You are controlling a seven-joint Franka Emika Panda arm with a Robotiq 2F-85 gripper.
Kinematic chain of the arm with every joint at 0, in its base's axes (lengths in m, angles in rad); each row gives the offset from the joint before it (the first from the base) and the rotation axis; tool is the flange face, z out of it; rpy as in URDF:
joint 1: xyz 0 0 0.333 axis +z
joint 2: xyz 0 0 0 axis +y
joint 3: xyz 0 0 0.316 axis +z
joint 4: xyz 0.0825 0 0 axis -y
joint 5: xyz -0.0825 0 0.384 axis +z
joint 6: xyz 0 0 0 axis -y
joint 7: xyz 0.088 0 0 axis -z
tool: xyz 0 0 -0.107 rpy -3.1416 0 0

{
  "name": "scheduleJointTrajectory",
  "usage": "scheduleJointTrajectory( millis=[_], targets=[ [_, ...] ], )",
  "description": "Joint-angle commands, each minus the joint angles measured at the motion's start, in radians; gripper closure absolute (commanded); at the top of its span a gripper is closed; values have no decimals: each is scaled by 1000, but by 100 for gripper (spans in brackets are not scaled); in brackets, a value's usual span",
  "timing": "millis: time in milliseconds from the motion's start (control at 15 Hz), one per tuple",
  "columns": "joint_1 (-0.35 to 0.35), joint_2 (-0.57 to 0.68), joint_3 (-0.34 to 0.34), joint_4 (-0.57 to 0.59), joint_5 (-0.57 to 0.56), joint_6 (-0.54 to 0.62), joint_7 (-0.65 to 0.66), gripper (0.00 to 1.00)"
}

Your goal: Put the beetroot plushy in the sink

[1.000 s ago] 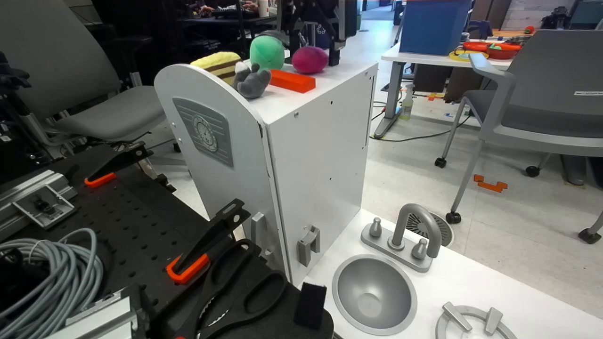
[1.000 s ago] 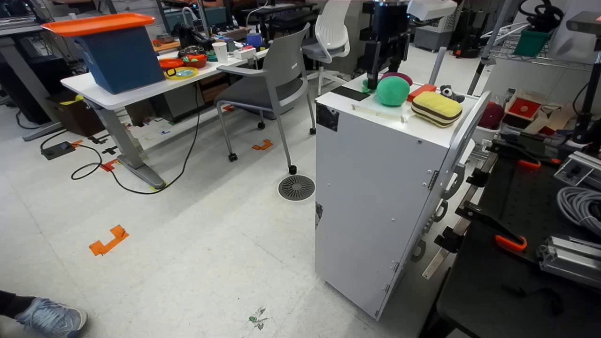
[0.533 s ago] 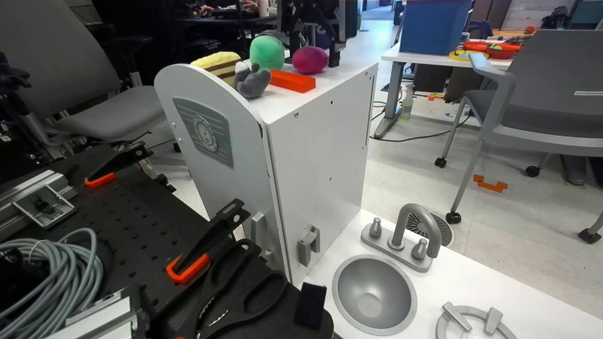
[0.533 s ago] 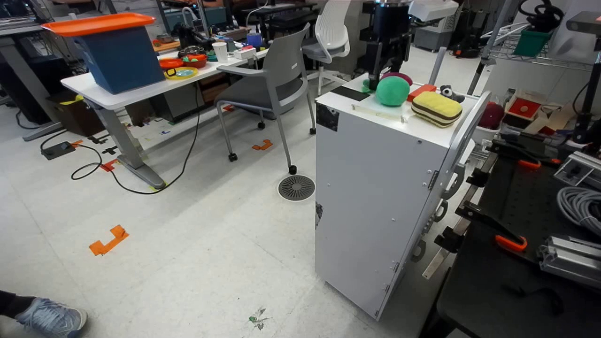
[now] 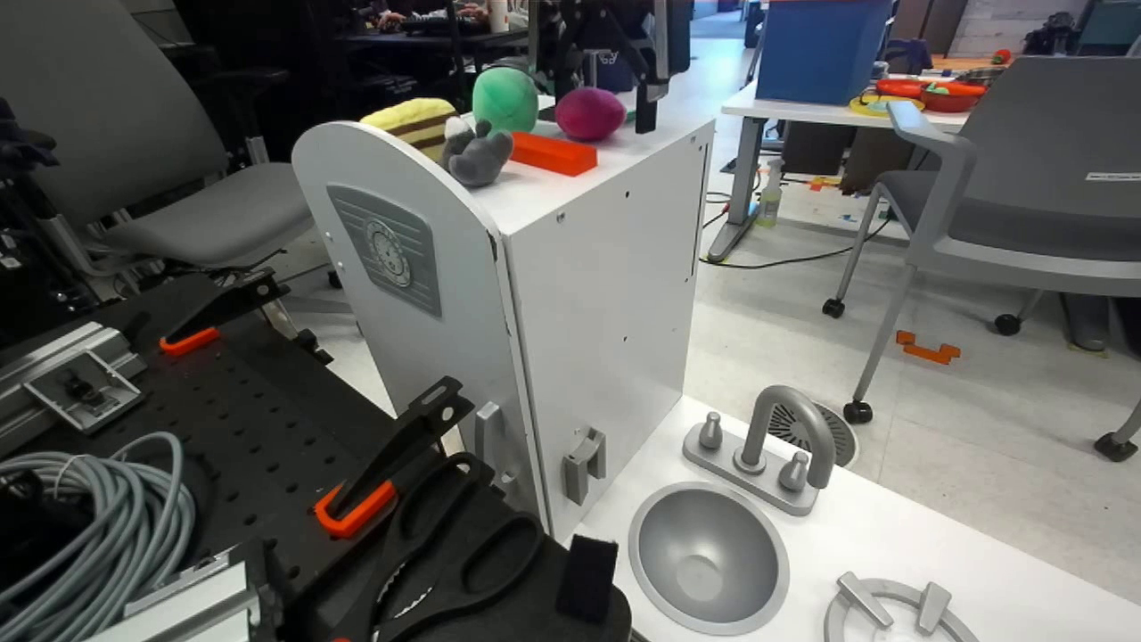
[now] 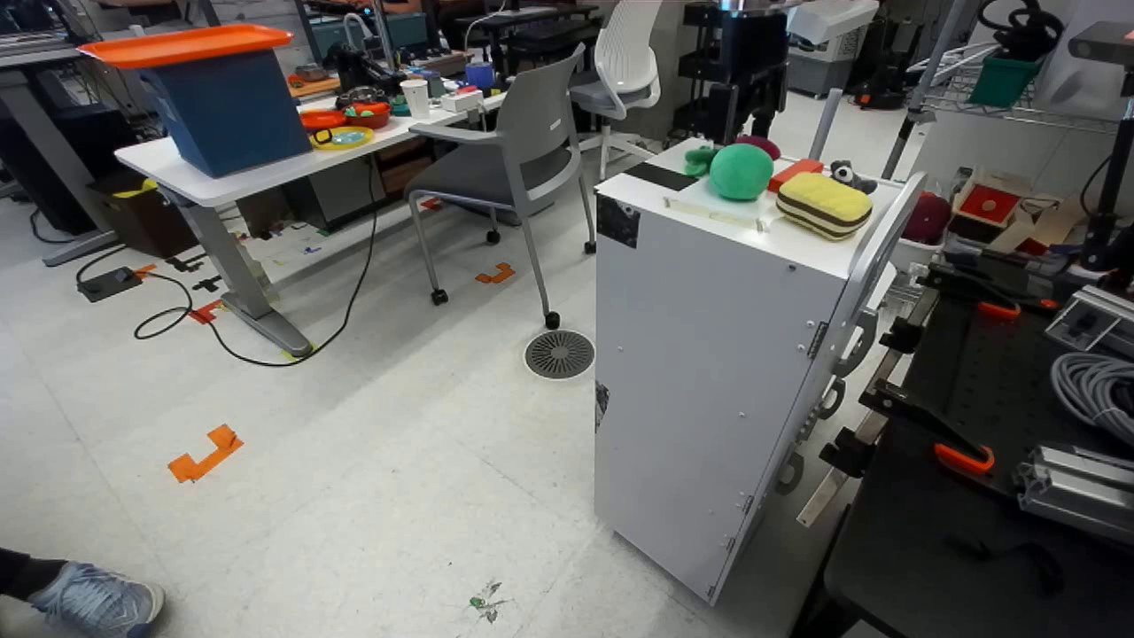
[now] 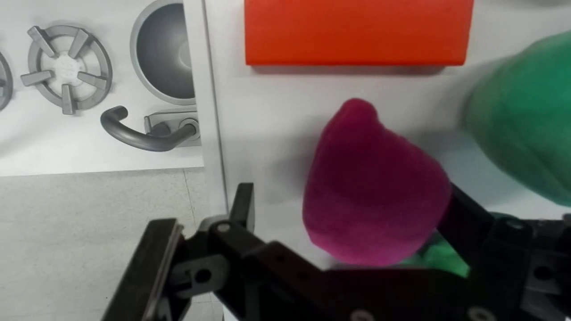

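Shifted since half a second ago: the pincer [image 7: 350, 196], a little toward the edge of the white cabinet [image 5: 606, 294] on the side of the sink [image 5: 704, 535], and the beetroot plushy [image 7: 374, 191], slightly the same way. The pincer is released, its jaws standing wide apart. The plushy sits on the cabinet top between the fingers [image 7: 243, 205], clear of the left-hand one in the wrist view and overlapping the other, whether touching I cannot tell. From the pincer, a red block [image 7: 357, 31] lies just past the plushy, a green plush ball [image 7: 526, 116] is near on the far side from the sink, and a striped yellow plush [image 6: 824, 206] lies farther off. The sink is well apart and lower down. Lower than the pincer, a dial [image 5: 389, 253] on the cabinet front carries markings too small to read; well apart from it, a grey chair [image 5: 1052, 143] bears a white label [image 5: 1114, 177], unreadable too.
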Motion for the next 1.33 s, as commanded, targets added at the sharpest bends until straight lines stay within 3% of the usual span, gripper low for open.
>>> scheduleJointTrajectory(
  millis=[0,533,1267],
  targets=[
    [18,-33,-5,-11,-18,-26,24,0],
    [35,-25,0,-9,6,-22,89,0],
    [9,-39,-8,-20,16,-17,83,0]
  ],
)
